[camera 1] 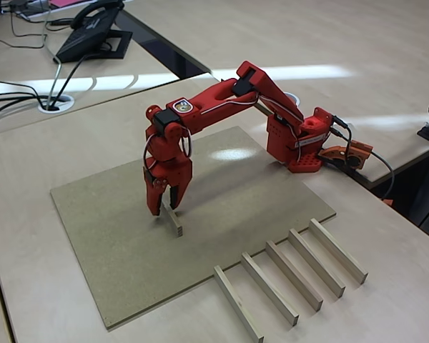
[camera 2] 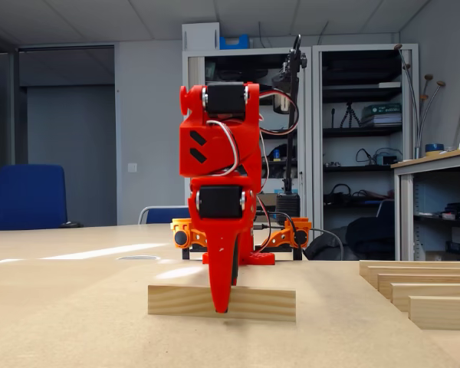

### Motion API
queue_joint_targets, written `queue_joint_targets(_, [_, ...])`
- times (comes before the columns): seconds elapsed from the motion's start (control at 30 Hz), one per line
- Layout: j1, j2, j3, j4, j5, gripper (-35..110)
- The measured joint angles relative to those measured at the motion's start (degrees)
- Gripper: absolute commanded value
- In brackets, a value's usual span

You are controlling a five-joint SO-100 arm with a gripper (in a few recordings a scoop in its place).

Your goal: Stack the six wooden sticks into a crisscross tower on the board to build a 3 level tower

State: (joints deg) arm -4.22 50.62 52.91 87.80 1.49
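Note:
One wooden stick [camera 1: 174, 221] [camera 2: 176, 301] stands on its long narrow edge on the brownish board [camera 1: 107, 236] [camera 2: 77, 322], near its middle. My red gripper [camera 1: 168, 207] [camera 2: 221, 305] points straight down over the stick's middle, one finger on each long side, tips close to the board. The jaws stand a little wider than the stick, so the gripper looks open. The near finger [camera 2: 222, 284] hides the stick's centre. Several more wooden sticks [camera 1: 293, 275] [camera 2: 425, 287] lie side by side on the pale desk, off the board's right edge. No tower stands on the board.
The arm's red base [camera 1: 297, 146] sits at the board's far right corner with an orange part and cables beside it. A desk phone [camera 1: 93, 32] and cables lie on the far left desk. Shelves and a chair stand behind the table [camera 2: 353, 153].

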Motion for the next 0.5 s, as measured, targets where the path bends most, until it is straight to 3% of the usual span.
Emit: queue_joint_targets(0.5, [-2.29,8.35,0.44,6.42,3.08,31])
